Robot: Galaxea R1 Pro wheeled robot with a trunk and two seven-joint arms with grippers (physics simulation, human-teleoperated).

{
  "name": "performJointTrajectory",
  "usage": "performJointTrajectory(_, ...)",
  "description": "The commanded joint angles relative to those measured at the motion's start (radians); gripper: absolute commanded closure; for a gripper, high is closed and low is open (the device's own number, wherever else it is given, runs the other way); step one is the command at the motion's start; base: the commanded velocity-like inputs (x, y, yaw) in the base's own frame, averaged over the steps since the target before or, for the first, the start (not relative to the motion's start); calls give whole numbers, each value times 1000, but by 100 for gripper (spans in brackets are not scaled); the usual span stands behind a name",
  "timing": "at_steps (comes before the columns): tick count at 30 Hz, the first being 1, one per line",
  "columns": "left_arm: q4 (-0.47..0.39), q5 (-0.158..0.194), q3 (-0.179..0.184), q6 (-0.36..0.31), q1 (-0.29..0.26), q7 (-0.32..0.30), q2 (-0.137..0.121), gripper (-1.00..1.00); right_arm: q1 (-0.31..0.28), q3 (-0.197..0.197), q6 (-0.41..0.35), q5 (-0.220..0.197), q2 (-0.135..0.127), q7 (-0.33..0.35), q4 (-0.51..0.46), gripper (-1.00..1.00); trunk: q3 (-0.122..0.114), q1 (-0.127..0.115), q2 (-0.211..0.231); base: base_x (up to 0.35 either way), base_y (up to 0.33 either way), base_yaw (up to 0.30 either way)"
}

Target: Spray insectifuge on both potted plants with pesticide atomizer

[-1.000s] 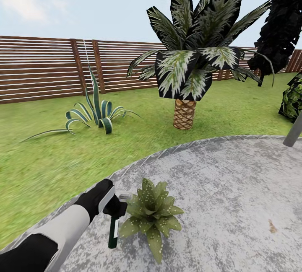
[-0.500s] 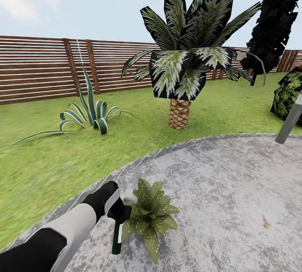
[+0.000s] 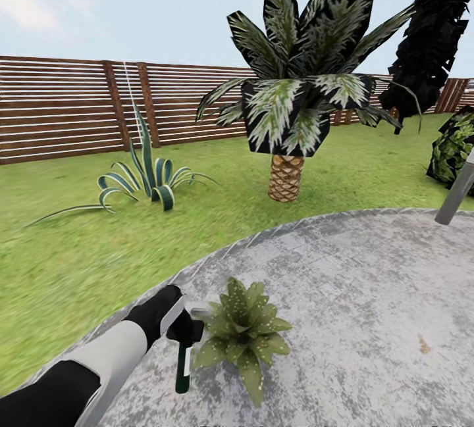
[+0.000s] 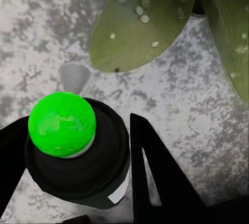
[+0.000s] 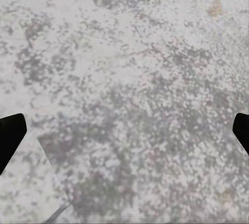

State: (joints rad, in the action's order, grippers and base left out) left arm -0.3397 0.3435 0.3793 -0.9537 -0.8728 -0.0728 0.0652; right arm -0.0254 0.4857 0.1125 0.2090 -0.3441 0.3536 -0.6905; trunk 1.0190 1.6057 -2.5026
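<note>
Dark gripper fingers (image 4: 155, 172) flank the pesticide atomizer (image 4: 78, 151), seemingly clamped, beside speckled leaves (image 4: 140, 22).

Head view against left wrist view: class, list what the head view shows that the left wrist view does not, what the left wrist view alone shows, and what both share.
Head view alone: the wooden fence, the lawn, the striped agave, a palm, and the left arm holding the pesticide atomizer upright beside the potted plant.

Left wrist view alone: the atomizer seen end-on, a bright green ball on it, dark fingers on either side.

Shared: the atomizer, the speckled leaves, the grey stone patio.
</note>
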Motion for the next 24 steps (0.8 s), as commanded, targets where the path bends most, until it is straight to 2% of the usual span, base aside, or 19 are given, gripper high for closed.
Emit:
performJointTrajectory(1, -11, 8, 5, 61, 16, -11, -12, 100, -3, 4, 0, 10, 0, 10, -21, -100, 1, 0, 0, -28, 72, 0)
performJointTrajectory(2, -26, 8, 5, 100, 31, -18, -23, 100, -8, 5, -17, 6, 0, 11, -59, -100, 1, 0, 0, -18, 46, 0)
performJointTrajectory(3, -49, 9, 5, 132, 50, -27, -39, 100, -15, 7, -65, 3, 0, 11, -112, -100, 1, 0, 0, -11, 29, 0)
performJointTrajectory(4, -144, 6, 4, 167, 110, -57, -83, 100, -32, 8, -280, -1, 2, 12, -289, -100, 1, 0, 0, -4, 10, 0)
performJointTrajectory(5, -218, 5, 4, 178, 148, -72, -116, 100, -69, 8, -435, -13, 3, 12, -435, -100, 1, 0, 0, -2, 4, 0)
performJointTrajectory(7, -255, 7, 4, 188, 170, -78, -153, 100, -140, 8, -570, -62, 10, 11, -573, -100, 1, 0, 0, -1, 2, 0)
performJointTrajectory(8, -268, 9, 3, 218, 184, -88, -175, 100, -173, 4, -686, -99, 20, 10, -680, -100, 1, 0, 0, 0, 0, 0)
performJointTrajectory(10, -276, 3, 3, 288, 208, -126, -191, 100, -200, 0, -828, -123, 36, 10, -819, -100, 1, 0, 0, 0, 0, 0)
performJointTrajectory(11, -279, 3, 4, 328, 226, -148, -197, 100, -239, -3, -899, -132, 48, 10, -871, -100, 1, 0, 0, 0, 0, 0)
performJointTrajectory(13, -282, 0, 3, 357, 251, -159, -207, 100, -301, -5, -953, -137, 57, 11, -903, -100, 1, 0, 0, 0, 0, 0)
performJointTrajectory(14, -283, 3, 3, 391, 270, -165, -222, 100, -328, -7, -971, -139, 60, 11, -914, -100, 1, 0, 0, 0, 0, 0)
performJointTrajectory(16, -280, 5, 4, 484, 284, -177, -241, 100, -344, -12, -979, -140, 63, 13, -921, -100, 1, 0, 0, 0, 0, 0)
performJointTrajectory(17, -277, 4, 5, 568, 288, -186, -247, 100, -350, -39, -985, -141, 74, 14, -923, -100, 1, 0, 0, 0, 0, 0)
performJointTrajectory(19, -271, 8, 3, 640, 291, -211, -253, 100, -353, -93, -989, -140, 90, 14, -925, -100, 1, 0, 0, 0, 0, 0)
performJointTrajectory(21, -262, 6, -20, 674, 291, -250, -257, 100, -354, -123, -992, -140, 98, 14, -926, -100, 1, 0, 0, 0, 0, 0)
performJointTrajectory(24, -253, -5, -62, 691, 296, -274, -260, 100, -355, -142, -994, -140, 102, 15, -926, -100, 1, 0, 0, 0, 0, 0)
